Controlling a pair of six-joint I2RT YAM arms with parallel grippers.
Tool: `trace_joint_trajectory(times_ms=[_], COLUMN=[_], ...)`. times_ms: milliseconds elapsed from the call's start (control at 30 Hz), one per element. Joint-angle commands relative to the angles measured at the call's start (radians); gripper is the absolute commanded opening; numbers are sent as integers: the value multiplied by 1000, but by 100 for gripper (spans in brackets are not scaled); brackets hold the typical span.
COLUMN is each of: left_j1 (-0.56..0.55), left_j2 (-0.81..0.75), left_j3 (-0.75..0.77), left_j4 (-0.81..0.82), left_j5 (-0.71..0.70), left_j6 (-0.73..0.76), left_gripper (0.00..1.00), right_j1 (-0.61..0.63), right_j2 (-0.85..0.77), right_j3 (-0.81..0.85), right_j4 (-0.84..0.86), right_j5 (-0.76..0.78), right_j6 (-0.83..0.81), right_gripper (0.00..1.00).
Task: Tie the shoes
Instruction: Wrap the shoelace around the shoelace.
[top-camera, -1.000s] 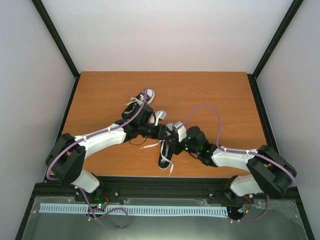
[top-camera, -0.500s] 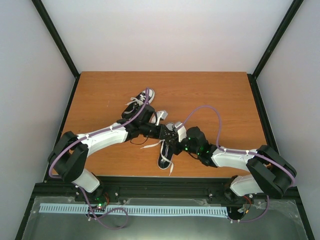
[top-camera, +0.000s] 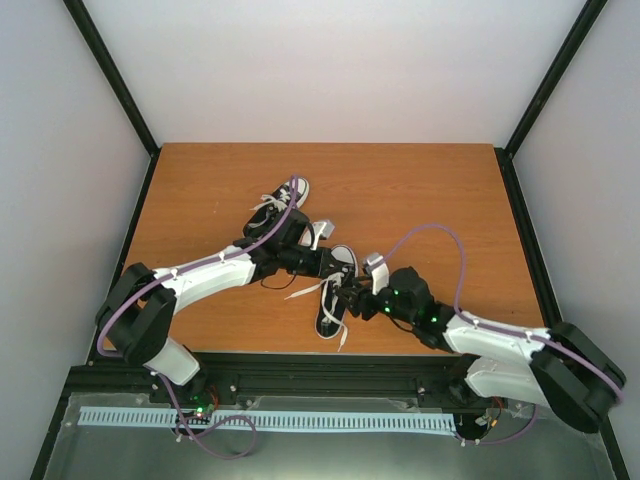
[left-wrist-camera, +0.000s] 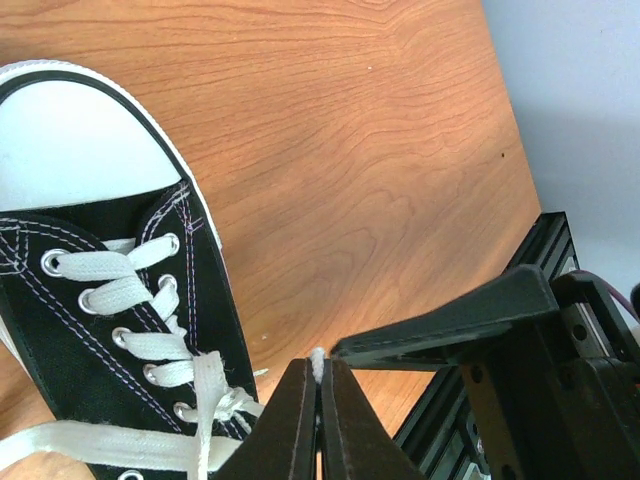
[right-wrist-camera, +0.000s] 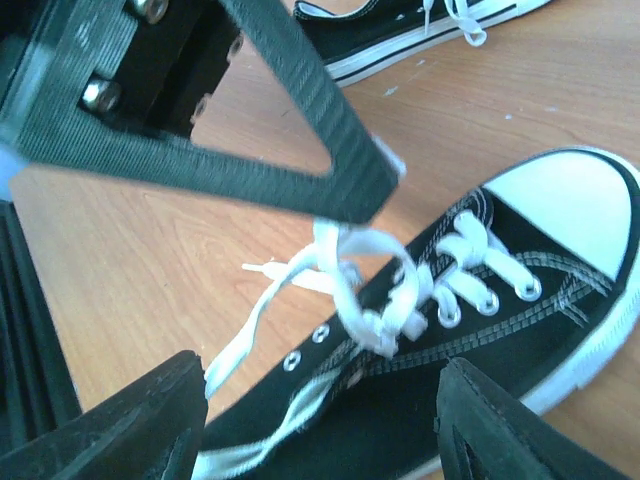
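Black shoes (right-wrist-camera: 480, 350), white toe caps (right-wrist-camera: 565, 195) and laces (right-wrist-camera: 470, 265); orange-brown wood-grain table (left-wrist-camera: 350, 150).

an orange-brown wooden table (top-camera: 420, 190) sits between plain white walls (top-camera: 330, 70) and black frame posts (top-camera: 110, 70).

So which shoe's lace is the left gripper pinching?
The near shoe, lying in the open: the left gripper is shut on its lace. The far shoe lies under the left arm.

Wooden table (top-camera: 430, 190), near sneaker (top-camera: 328, 315) and far sneaker (top-camera: 268, 208) lying on it
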Motion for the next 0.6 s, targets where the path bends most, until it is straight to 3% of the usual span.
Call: trace_joint_trajectory(times_ms=[0, 133, 267, 567], left_j1=[3, 3, 3, 3], left_j2=[-31, -31, -23, -3], left_j3=[14, 27, 38, 41], left_j4=[8, -6, -13, -7], left_j5=[-18, -16, -8, 1], left_j6=[8, 10, 19, 10], left_gripper=[1, 1, 1, 1], right_j1=[17, 81, 155, 251], right_j2=[-150, -256, -263, -6], right_j3=[-79, -109, -113, -67], right_j4=[-99, -175, -152, -42], right_j5=[22, 59, 104, 147], right_j6=[61, 93, 133, 143], right_gripper=[64, 63, 57, 41])
